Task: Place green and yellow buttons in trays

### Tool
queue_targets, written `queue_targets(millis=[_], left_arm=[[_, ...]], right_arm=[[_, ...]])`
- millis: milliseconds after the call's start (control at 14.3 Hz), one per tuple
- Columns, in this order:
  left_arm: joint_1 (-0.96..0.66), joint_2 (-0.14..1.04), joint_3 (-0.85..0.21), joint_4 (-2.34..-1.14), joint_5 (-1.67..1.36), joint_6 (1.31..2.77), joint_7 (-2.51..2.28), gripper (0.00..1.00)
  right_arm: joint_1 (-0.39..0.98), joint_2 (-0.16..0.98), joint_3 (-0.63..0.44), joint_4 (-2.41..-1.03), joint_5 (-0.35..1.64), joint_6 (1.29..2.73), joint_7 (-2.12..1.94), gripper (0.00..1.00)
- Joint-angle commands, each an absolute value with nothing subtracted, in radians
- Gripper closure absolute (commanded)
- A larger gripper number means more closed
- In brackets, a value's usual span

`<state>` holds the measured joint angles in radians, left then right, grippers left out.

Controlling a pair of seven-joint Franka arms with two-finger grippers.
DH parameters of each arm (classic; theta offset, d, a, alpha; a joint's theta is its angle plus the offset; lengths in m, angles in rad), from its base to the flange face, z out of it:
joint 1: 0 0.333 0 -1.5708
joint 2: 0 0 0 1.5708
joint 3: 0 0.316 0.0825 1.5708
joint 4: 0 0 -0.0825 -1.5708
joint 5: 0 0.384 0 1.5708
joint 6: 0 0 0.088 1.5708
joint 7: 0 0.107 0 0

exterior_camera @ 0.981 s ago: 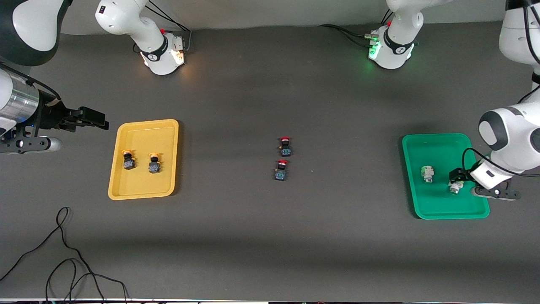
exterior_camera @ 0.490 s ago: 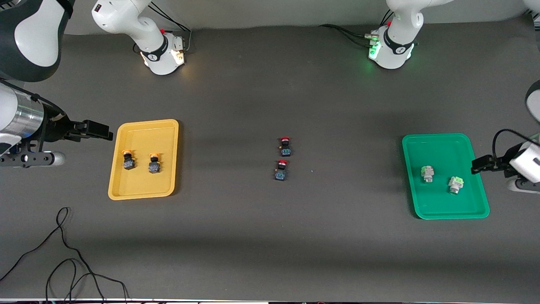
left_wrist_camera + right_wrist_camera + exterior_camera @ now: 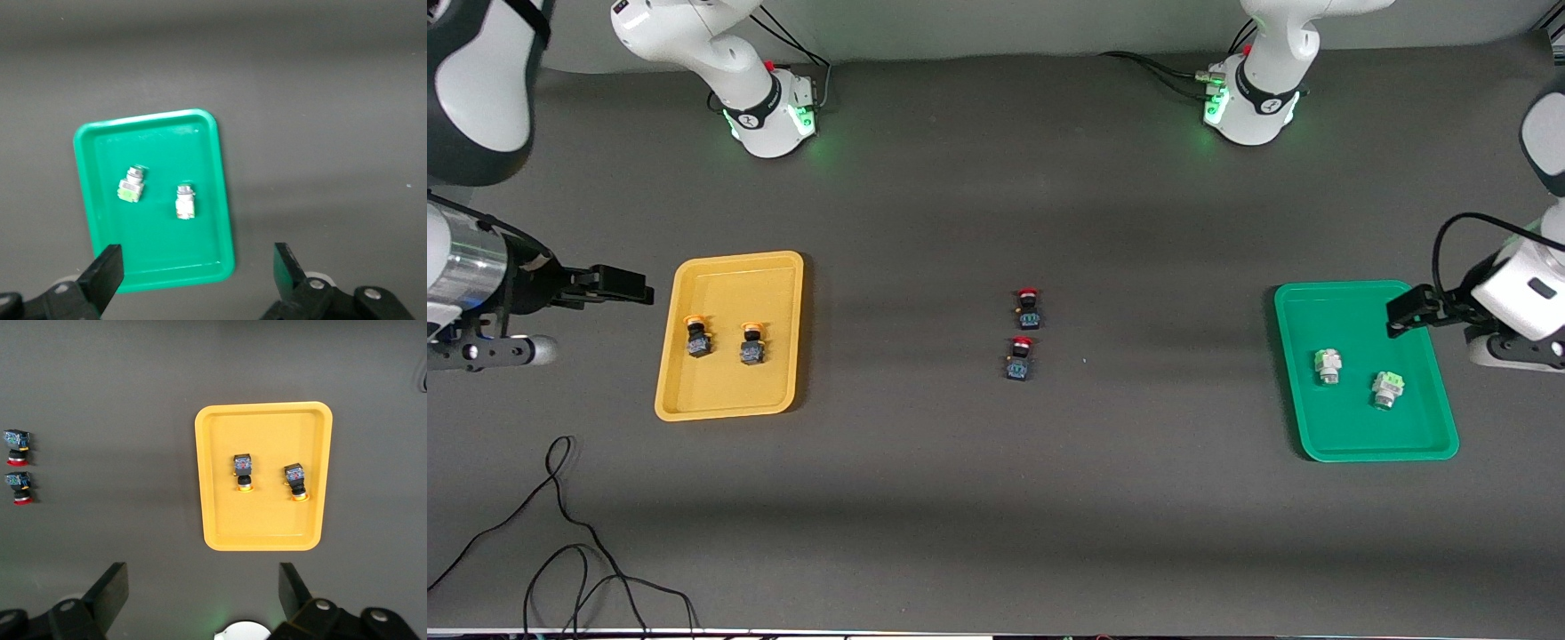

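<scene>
Sort looks done, judging by the layout: both yellow buttons (image 3: 725,341) sit inside the yellow tray (image 3: 729,404), side by side, apart from each other and off the rim. Both green buttons (image 3: 1358,375) lie in the green tray (image 3: 1369,444), one nearer the front camera than the other, not touching.

The two red buttons (image 3: 1024,333) sit on the table (image 3: 996,498) well clear of the green tray, toward the right arm's end from it, roughly midway to the yellow tray. Not task items, so they should be left alone.

Step in hand reads as retreat and park. To do it well: each arm should go up and outward, away from its tray, with no dip over the rim and no sweep across the tray contents. Nothing should cross the middle, where the red buttons are. The loose cable (image 3: 560,533) lies past the yellow tray from the green one and nearer the front camera; the right arm should stay clear of it.

Pose:
- left gripper (image 3: 1409,308) hangs over the green tray's edge at the left arm's end of the table, raised, fingers spread wide, nothing between them. Left wrist view looks down on the whole green tray.
- right gripper (image 3: 618,283) is up over bare table just outside the yellow tray, at the right arm's end of the table, fingers apart and empty.
</scene>
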<state>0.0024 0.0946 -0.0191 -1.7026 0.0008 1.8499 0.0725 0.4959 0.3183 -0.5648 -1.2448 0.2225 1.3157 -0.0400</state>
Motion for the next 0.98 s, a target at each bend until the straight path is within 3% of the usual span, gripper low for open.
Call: queue_targets(millis=[0, 560, 911], left_arm=[[-0.049, 0.048, -0.006, -1.709, 0.006, 1.798, 0.003, 0.0], [-0.041, -0.031, -0.002, -1.712, 0.008, 1.72, 0.029, 0.0], [-0.031, -0.032, 0.025, -1.717, 0.009, 1.683, 0.111, 0.0]], right_arm=[[0.384, 0.264, -0.39, -1.252, 0.161, 1.305, 0.024, 0.0], [0.022, 0.172, 0.099, -1.351, 0.013, 1.318, 0.126, 0.0], [0.011, -0.003, 0.15, -1.629, -0.005, 1.498, 0.138, 0.0]])
